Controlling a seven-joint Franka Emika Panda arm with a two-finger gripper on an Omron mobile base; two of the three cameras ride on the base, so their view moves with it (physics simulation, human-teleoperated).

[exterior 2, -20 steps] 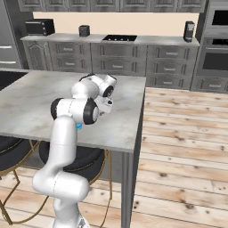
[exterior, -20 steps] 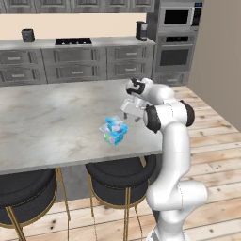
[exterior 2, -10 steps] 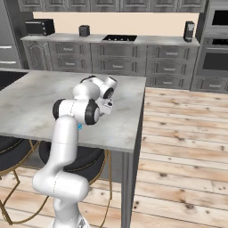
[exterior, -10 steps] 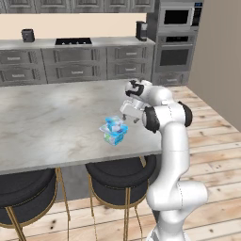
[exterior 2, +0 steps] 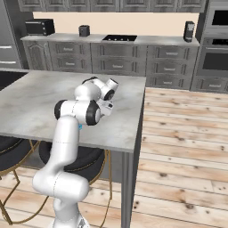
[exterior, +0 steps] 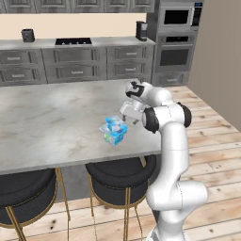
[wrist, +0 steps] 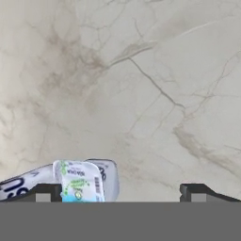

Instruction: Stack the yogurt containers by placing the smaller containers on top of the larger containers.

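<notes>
Arm pose: rises from the base at the table's near edge, upper link upright, elbow bent at about table-top height, forearm folded back over the marble table (exterior: 52, 117); wrist turned so the hand points down at the surface.
Claw (exterior: 130, 114): released, jaws spread wide, nothing between them; hangs well above the table, higher than the top of the stack.
Fingertips (wrist: 44, 192): two dark tips at the bottom of the hand view, far apart, the stack's printed lid showing beside the left one, bare marble across the rest of the gap.
Small yogurt cup (exterior: 114, 124): light blue, whitish top; sits on top of the larger pack, just beside the claw on its left as the left base view shows it, and slightly lower.
Larger yogurt pack (exterior: 113, 136): squarish, blue and white, green-blue markings; rests on the table under the small cup, near the table's front edge, next to the claw.
Hand view: printed lid of the stack (wrist: 79, 181) lies by one fingertip, at the lower left of that view.
Stools (exterior: 123, 173): two dark round seats under the table edge, below the claw.
</notes>
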